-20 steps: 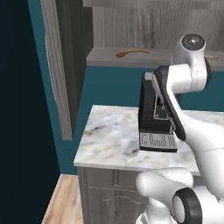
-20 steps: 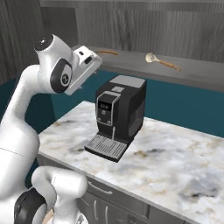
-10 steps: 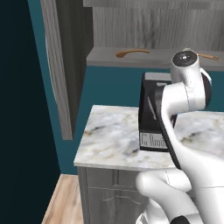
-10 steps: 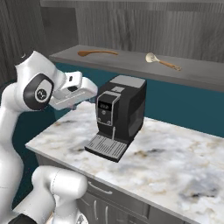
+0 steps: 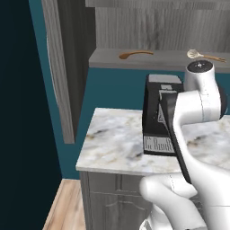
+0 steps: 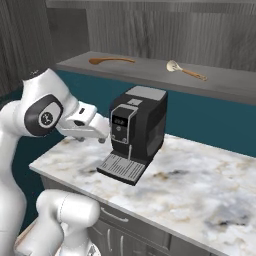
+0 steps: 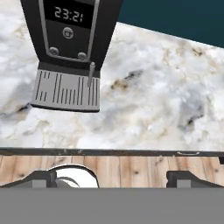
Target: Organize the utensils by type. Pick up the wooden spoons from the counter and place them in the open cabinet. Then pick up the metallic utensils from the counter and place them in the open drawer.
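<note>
Fingertips [image 7: 41, 178] of my end effector [image 7: 113, 178] sit far apart at the bottom of the hand view, jaws spread wide with nothing between them. From the right base view I see the end effector [image 6: 89, 134] hanging low over the near left part of the bench [image 6: 200, 190], just left of the black coffee machine [image 6: 137, 132], with the wrist held roughly level and the elbow joint bulging beside it. Below the hand I look down on the marble and the machine's drip tray [image 7: 65, 89], its clock display lit. Beyond, on the cabinet shelf [image 6: 150, 72] above the machine, lie both wooden spoons, well apart. I read the orange-brown spoon [image 6: 111, 60] as lying along the shelf, bowl to the left, handle running right. The cream-bowled spoon [image 6: 185, 70] lies slightly slantwise, bowl left, tan handle pointing right and toward the shelf's front edge. The cabinet door [image 5: 60, 72] stands open at left.
</note>
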